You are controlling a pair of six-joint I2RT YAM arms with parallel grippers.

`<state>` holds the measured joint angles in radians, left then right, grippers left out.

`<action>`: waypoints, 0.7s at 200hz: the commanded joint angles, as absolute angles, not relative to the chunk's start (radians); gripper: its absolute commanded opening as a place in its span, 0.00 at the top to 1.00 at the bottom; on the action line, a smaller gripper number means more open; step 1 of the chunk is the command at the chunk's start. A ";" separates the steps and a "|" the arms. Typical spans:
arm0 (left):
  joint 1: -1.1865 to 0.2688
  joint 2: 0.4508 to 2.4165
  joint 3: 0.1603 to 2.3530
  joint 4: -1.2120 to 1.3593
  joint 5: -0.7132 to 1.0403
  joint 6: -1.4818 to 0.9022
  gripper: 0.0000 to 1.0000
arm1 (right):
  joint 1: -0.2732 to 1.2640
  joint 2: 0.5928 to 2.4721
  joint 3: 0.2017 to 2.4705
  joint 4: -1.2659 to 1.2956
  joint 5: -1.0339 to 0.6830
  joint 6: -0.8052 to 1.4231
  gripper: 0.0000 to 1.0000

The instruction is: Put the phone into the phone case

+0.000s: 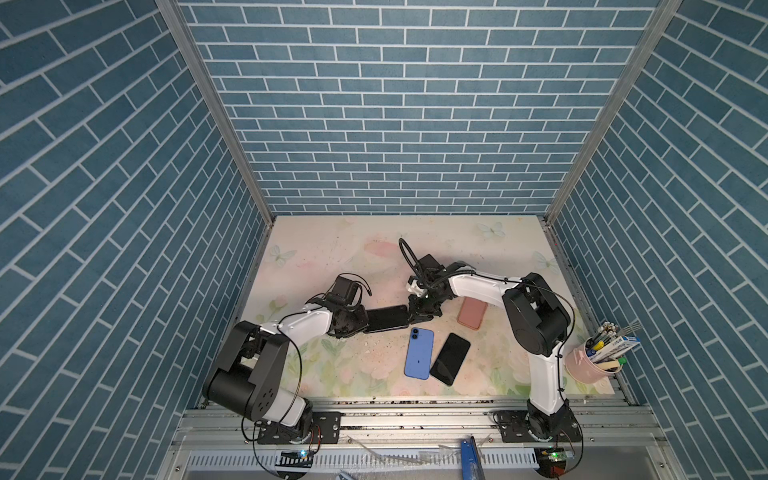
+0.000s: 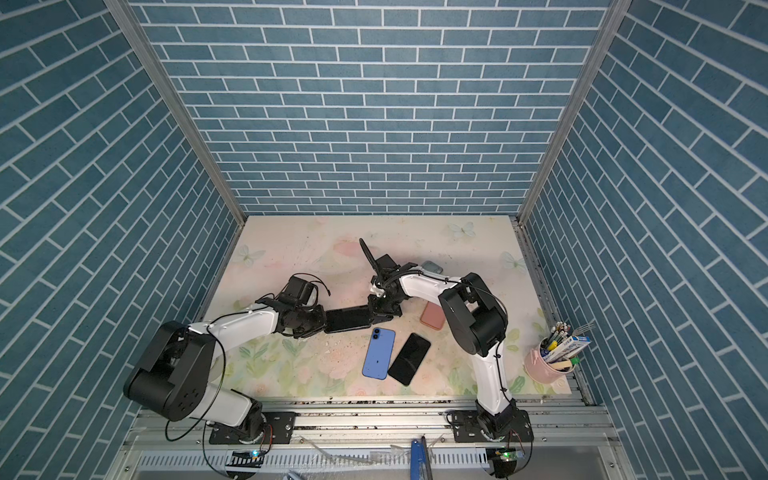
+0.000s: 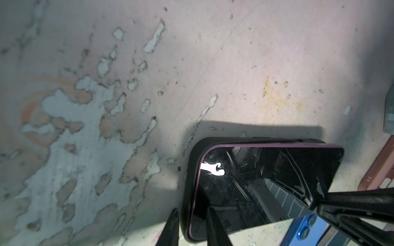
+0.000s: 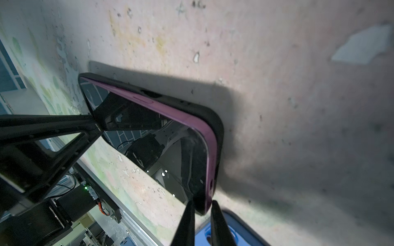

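Wrist views: left hand (image 3: pixel 193 209) and right hand (image 4: pixel 202 202) (nearly closed) pinch the phone (image 3: pixel 266 181).

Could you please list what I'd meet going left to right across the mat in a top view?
In order: phone in black case, blue phone, black phone, pink phone case, pink pen cup.

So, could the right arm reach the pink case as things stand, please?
Probably not yet: the right hand grips the cased phone, and the pink case lies partly under its own forearm.
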<state>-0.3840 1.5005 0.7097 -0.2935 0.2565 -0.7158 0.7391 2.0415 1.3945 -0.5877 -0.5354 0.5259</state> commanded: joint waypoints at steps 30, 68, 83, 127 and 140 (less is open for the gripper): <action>-0.387 1.553 0.733 -0.295 0.293 -0.680 0.74 | 0.762 2.078 1.412 -0.581 -0.534 0.514 0.85; -0.388 1.565 0.733 -0.274 0.323 -0.673 0.70 | 0.779 2.098 1.438 -0.586 -0.540 0.517 0.86; -0.388 1.567 0.732 -0.268 0.330 -0.670 0.70 | 0.788 2.106 1.451 -0.588 -0.544 0.521 0.86; -0.387 1.577 0.736 -0.261 0.344 -0.667 0.69 | 0.820 2.122 1.483 -0.577 -0.564 0.540 0.87; -0.388 1.578 0.738 -0.260 0.344 -0.666 0.69 | 0.828 2.128 1.487 -0.576 -0.561 0.541 0.87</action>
